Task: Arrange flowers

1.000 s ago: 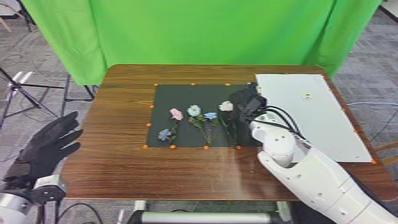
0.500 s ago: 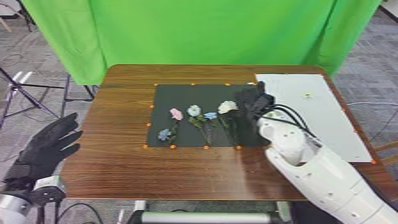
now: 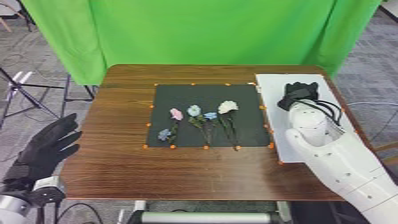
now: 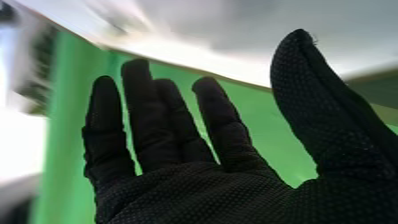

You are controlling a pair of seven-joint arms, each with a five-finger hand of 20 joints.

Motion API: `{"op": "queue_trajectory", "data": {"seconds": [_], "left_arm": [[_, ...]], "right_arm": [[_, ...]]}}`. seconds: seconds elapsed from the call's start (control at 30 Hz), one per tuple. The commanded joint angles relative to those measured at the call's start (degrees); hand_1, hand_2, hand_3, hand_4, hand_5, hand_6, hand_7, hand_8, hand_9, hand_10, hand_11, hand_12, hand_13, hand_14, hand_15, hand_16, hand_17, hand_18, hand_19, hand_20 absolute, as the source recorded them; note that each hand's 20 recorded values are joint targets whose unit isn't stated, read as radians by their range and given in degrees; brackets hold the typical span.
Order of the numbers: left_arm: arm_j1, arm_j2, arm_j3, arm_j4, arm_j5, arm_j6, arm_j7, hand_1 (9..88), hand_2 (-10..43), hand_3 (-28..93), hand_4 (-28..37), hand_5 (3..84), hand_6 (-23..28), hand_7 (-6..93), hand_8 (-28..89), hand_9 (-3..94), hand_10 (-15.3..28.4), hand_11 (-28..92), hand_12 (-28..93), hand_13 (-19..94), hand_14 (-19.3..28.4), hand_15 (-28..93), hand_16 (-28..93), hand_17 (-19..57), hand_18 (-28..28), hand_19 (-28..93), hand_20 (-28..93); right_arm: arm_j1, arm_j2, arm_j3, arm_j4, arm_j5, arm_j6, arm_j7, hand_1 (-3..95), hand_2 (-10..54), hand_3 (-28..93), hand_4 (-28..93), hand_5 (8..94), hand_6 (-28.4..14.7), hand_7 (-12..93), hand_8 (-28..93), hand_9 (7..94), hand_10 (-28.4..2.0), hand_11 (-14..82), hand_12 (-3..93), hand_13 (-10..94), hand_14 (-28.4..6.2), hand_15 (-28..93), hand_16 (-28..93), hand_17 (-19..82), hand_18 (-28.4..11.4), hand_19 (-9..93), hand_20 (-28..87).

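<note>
Right hand: (image 3: 299, 93) above the white board (image 3: 282, 125), toward its far part; wide, holding nothing
Right hand, wrist view: the palm (image 4: 195, 197) and straight fingers show, with the thumb (image 4: 306, 95) spread well away from them
Left hand: (image 3: 44, 150) at the left side of the counter (image 3: 124, 167); wide, fingers straight and a little apart, holding nothing
Flowers: all but one on the dark mat (image 3: 244, 92), heads toward its far side, except one small blue head low down
Pink flower: (image 3: 176, 114) leftmost of the upper heads, stem running toward the near edge
Low blue flower: (image 3: 164, 134) near the mat's near left corner, below the pink one
Pale blue flower: (image 3: 195, 110) between the pink flower and the other blue one
Upper blue flower: (image 3: 210, 115) just beside the pale blue one, a little nearer
White flower: (image 3: 228, 106) rightmost on the mat, its stem reaching the mat's near edge
White board: lies just right of the mat
Orange dots: (image 3: 206, 147) spaced around the mat
Backdrop: green cloth (image 3: 195, 35) behind the counter
</note>
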Motion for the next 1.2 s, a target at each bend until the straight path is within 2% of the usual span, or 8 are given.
{"op": "queue_trajectory", "data": {"seconds": [0.03,0.3,0.43,0.47,0.53,0.63,0.97,1.2], "left_arm": [[0.40,-0.21,-0.12,-0.15,0.09,-0.10,-0.53,25.2,-0.1,70,-27.7,20.4,0.9,21.7,-11,18.8,9.2,10,19,13,12.7,19,5,-13.3,18.3,35,8],[0.59,-0.10,-0.34,-0.13,0.09,-0.22,-0.48,25.3,-0.1,70,-27.7,20.4,0.9,21.8,-11,18.8,9.1,10,19,13,12.7,19,5,-13.3,18.4,36,8],[0.57,-0.07,-0.42,-0.14,0.11,-0.15,-0.57,25.2,-0.1,70,-27.6,20.4,0.9,21.9,-11,18.8,9.2,10,19,13,12.7,19,5,-13.3,18.4,36,8],[0.59,-0.14,-0.48,-0.12,0.13,-0.26,-0.60,25.2,-0.1,70,-27.6,20.4,0.9,21.9,-11,18.8,9.2,10,19,13,12.7,19,5,-13.3,18.4,36,8],[0.75,-0.23,-0.52,-0.19,0.07,-0.32,-0.53,25.3,-0.1,70,-27.7,20.6,1.0,21.9,-12,18.8,9.2,10,19,13,12.7,19,5,-13.3,18.4,36,8],[0.61,-0.06,-0.50,-0.10,0.08,-0.34,-0.72,25.3,-0.1,70,-27.7,20.7,1.1,21.8,-12,18.8,9.2,10,19,13,12.7,19,5,-13.3,18.4,36,8],[0.70,-0.17,-0.54,-0.21,0.17,-0.21,-0.41,25.2,0.0,70,-27.6,20.8,1.2,21.6,-11,18.8,9.2,10,19,13,12.7,19,5,-13.3,18.4,35,8],[0.72,-0.27,-0.48,-0.26,0.12,-0.31,-0.60,25.3,0.0,70,-27.6,20.8,1.2,21.6,-11,18.8,9.2,10,19,13,12.7,19,5,-13.3,18.4,36,8]], "right_arm": [[-0.97,1.81,1.56,4.03,-2.72,6.51,-1.84,23.6,-2.6,88,-23,24.2,-9.2,21,-7,21.4,-18.7,9.5,27.6,24,-15.6,20,24,8,-19.3,54,30],[-1.27,1.33,1.90,6.60,0.98,8.30,-0.99,27.5,-2.7,89,-25,32.8,-4.4,28,-13,39.8,-12.0,17.7,21.6,48,-7.6,27,22,10,-18.6,52,25],[-2.26,1.90,1.39,7.37,-0.94,14.81,-3.59,33.3,-3.1,89,-26,43.5,0.0,34,-17,53.2,-8.9,24.2,20.7,60,-4.2,36,21,14,-17.0,58,28],[-2.48,1.89,1.32,7.01,-1.49,15.19,-3.56,35.2,-3.6,88,-27,46.2,1.0,35,-18,57.1,-8.2,25.9,22.0,62,-3.2,36,24,15,-16.7,58,30],[-3.18,2.32,0.87,6.62,-2.89,19.16,-4.09,43.7,-5.7,83,-28,53.6,2.8,44,-9,71.5,-5.6,17.3,38.7,69,0.1,37,34,18,-15.8,64,36],[-4.37,2.70,1.26,4.56,-2.70,19.60,-4.85,50.8,-8.9,81,-28,62.2,4.4,53,-2,80.7,-4.6,22.2,49.8,78,2.7,44,40,25,-16.1,72,43],[-10.80,3.55,4.76,-6.28,-0.26,25.85,-7.76,50.9,-9.5,84,-28,70.9,3.5,52,-5,87.1,-4.2,20.2,51.8,84,3.0,45,42,30,-16.5,74,46],[-15.41,1.88,7.08,-17.32,3.86,21.59,-13.19,51.1,-9.5,84,-28,70.8,3.3,53,-4,87.4,-4.5,19.2,52.9,84,2.8,43,44,30,-16.4,73,46]]}}
